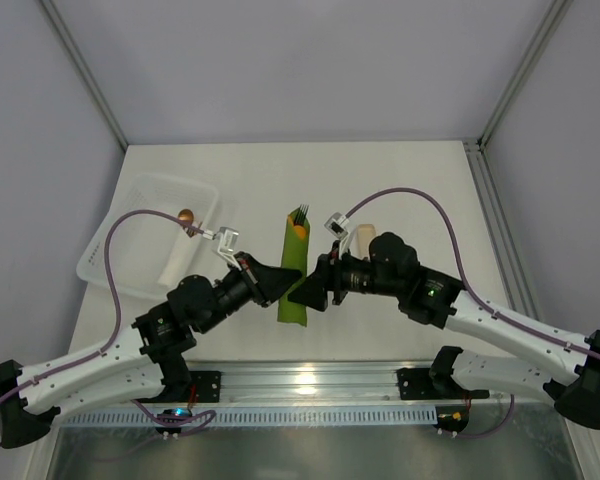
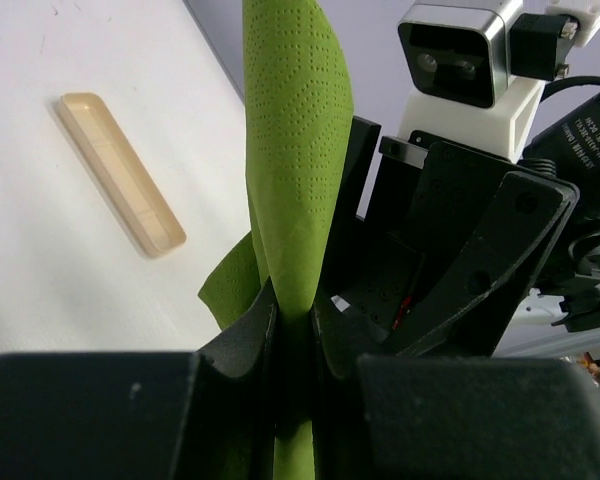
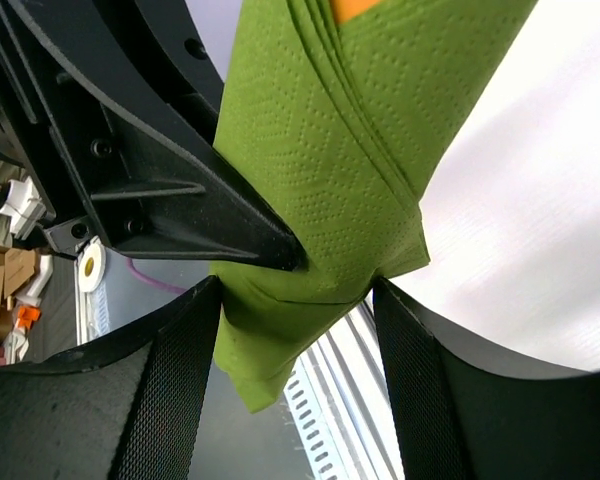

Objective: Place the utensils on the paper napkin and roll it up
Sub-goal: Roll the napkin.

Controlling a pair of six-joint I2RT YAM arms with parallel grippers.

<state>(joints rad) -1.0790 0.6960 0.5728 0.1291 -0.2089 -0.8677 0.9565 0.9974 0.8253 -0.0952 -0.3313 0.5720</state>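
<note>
Napkin (image 1: 293, 248) is held rolled up above the centre of the table (image 1: 410, 180), with the utensils (image 1: 298, 228) protruding from its far end. I see the left gripper (image 2: 295, 325) clamped on the roll. The right gripper (image 3: 300, 295) straddles its near end, jaws spread wide.

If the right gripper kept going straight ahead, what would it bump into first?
The green napkin roll. It sits between the right gripper's open jaws. Right behind it, probably, is the left gripper, pinching that roll.
</note>
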